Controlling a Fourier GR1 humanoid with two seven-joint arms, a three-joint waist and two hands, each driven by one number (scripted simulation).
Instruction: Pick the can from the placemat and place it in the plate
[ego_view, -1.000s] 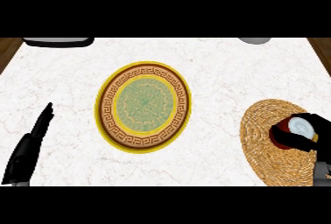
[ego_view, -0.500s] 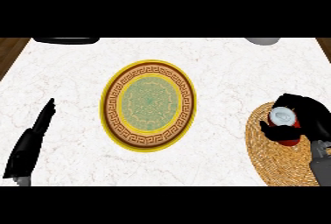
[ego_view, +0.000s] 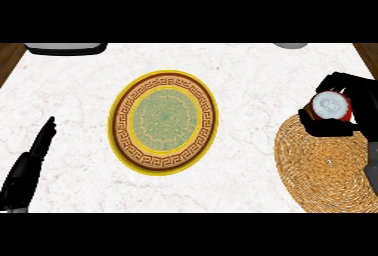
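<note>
Your right hand (ego_view: 336, 107) curls round the can (ego_view: 330, 105) near the placemat (ego_view: 325, 167) edge; it looks light, stiff and slick, so hold its sides. Left hand (ego_view: 33, 157) rests open.

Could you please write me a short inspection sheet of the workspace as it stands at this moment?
Surface: white marbled counter, with a wooden strip showing at the far corners.
Job's things: the can, red with a pale top, is in the right hand's grasp at the far edge of the woven placemat; whether it is off the mat cannot be told. The plate, yellow-rimmed with a patterned centre, has nothing on it.
Clutter: a dark object at the far left edge and a grey one at the far right, both cut off.
Hands: right hand curled round the can; left hand open, resting at the left.
Cables: nothing seen.
Surroundings: nothing seen beyond the counter.
</note>
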